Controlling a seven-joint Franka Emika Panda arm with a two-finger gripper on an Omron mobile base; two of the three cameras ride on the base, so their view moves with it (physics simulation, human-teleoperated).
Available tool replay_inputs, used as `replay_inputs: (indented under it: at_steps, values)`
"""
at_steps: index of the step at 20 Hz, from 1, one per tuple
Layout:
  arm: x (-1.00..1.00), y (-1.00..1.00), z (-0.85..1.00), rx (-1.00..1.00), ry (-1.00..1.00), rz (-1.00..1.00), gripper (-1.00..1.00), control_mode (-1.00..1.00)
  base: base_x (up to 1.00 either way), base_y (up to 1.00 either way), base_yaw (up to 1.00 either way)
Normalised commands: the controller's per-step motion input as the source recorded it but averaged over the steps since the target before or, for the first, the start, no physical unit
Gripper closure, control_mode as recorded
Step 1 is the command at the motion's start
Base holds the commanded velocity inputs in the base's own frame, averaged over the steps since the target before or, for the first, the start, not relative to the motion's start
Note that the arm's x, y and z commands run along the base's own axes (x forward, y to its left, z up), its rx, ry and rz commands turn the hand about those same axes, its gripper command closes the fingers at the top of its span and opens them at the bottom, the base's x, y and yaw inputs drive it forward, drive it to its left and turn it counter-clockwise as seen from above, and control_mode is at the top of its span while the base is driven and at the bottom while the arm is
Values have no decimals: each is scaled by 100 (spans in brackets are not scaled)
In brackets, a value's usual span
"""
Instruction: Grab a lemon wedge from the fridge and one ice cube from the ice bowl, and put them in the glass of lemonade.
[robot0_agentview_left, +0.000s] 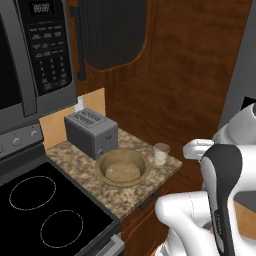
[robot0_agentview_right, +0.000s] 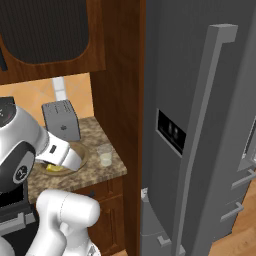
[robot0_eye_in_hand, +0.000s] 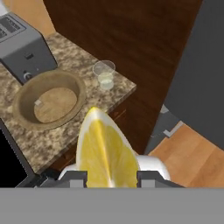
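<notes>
Beyond the counter (robot0_eye_in_hand: 87, 113) edge, fingers (robot0_eye_in_hand: 151, 177) grip the lemon wedge (robot0_eye_in_hand: 105, 153); glass of lemonade (robot0_eye_in_hand: 104, 74) near the corner, beside ice bowl (robot0_eye_in_hand: 50, 99).

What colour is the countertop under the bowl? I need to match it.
Speckled brown-and-beige granite countertop beneath the bowl, clearest in the hand view.

Ice cube (robot0_eye_in_hand: 38, 103) too small to tell; fridge (robot0_agentview_right: 200, 125) cropped.

We see a glossy white robot arm (robot0_agentview_left: 190, 220) of rounded, bulbous segments, a dark charcoal band with faint pale lettering down one link, dark grey joint caps, a small circular logo, two small dark finger tips (robot0_eye_in_hand: 151, 177)
</notes>
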Motion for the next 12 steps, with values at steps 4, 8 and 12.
replay_inputs:
  at_steps: [4,8,12]
  values:
    - [23,0,-6,0,1,-10,100,-100,0,0,0]
    - [55,0,-11,0,3,-23,100,-100,0,0,0]
    - [96,0,-14,0,9,-16,100,-100,0,0,0]
